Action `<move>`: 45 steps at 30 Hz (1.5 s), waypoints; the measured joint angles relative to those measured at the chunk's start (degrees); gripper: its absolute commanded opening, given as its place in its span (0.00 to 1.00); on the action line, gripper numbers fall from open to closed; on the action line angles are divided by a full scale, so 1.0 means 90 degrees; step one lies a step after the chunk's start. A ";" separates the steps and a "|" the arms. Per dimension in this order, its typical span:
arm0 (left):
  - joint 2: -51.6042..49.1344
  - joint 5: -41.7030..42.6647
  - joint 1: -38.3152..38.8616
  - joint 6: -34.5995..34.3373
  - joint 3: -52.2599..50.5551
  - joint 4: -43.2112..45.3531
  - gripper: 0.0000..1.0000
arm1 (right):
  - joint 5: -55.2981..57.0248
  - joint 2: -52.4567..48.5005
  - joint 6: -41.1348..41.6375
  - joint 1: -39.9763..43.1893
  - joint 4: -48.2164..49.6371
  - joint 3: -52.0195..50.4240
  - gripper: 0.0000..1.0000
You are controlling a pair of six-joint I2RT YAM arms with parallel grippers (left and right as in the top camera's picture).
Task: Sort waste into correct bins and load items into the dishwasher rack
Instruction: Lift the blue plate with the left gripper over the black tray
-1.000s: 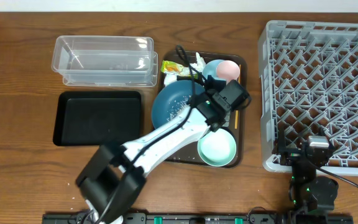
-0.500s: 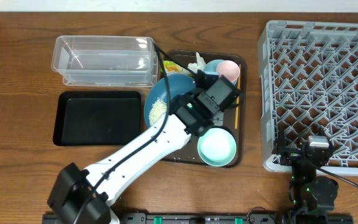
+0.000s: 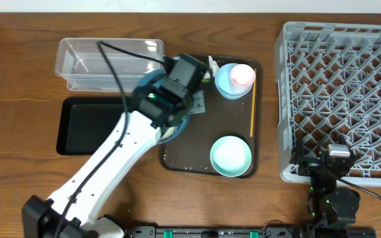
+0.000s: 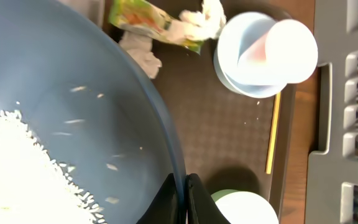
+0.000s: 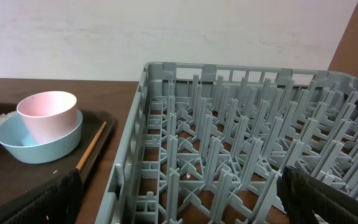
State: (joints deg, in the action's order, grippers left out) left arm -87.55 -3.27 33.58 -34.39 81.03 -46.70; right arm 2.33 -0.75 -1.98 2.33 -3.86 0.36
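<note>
The dark blue bowl (image 4: pixel 104 112) had left its place on the brown tray (image 3: pixel 207 142). A second before, it sat flat there, with the arm reaching in over it. Now it hung over the tray's left edge, close to the right end of the clear tub (image 3: pixel 111 41) and the near corner of the black tray (image 3: pixel 98 125). The overhead view showed only slivers of its rim under the arm, so I could not tell which bin it was over. The left gripper (image 4: pixel 183 186) was clamped on the bowl's rim, one finger inside and one outside. The rice (image 4: pixel 17 162) lay heaped toward one side of the bowl, none of it visibly spilled.

This looked like the carry toward a bin, with the tipping not yet done. The load hung from a thin rim pinch, so a slip or an early tilt could have scattered grains on the worktop (image 3: pixel 18 79).

The yellow-green wrapper (image 4: pixel 148 18) and the crumpled tissue (image 4: pixel 142 53) lay where they had been on the brown tray. So did the light blue bowl (image 3: pixel 225 82) with the pink cup (image 3: pixel 243 75) in it, the orange stick (image 3: pixel 253 112) and the mint-green bowl (image 3: pixel 231 157).

The right gripper (image 5: pixel 179 180) sat at the near edge of the rack (image 3: pixel 342 79), its fingers wide apart and holding nothing, as before. The rack held no items, so nearly all the sorting and loading remained.
</note>
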 measured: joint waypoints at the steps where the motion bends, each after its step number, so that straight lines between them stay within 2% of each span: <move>1: 0.0066 0.0022 -0.0058 0.0015 0.0000 -0.0027 0.06 | 0.0000 0.0000 0.0000 0.0000 0.0000 0.0000 0.99; 8: 0.0325 0.0306 -0.0636 0.0192 0.0000 -0.0121 0.06 | 0.0000 0.0000 0.0000 0.0000 0.0000 0.0000 0.99; 23: 0.0325 0.2744 -0.2599 0.0709 -0.0002 -0.0155 0.06 | 0.0000 0.0000 0.0000 0.0000 0.0000 0.0000 0.99; 29: 0.0325 0.3524 -0.2982 0.0826 -0.0046 -0.0243 0.06 | 0.0000 0.0000 0.0000 0.0000 0.0000 0.0000 0.99; 45: 0.0325 0.4495 -0.3764 0.0969 -0.0466 -0.0090 0.06 | 0.0000 0.0000 0.0000 0.0000 0.0000 0.0000 0.99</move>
State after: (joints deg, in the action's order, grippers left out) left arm -84.62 37.19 -0.30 -25.67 76.84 -47.51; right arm 2.33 -0.75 -1.98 2.33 -3.86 0.36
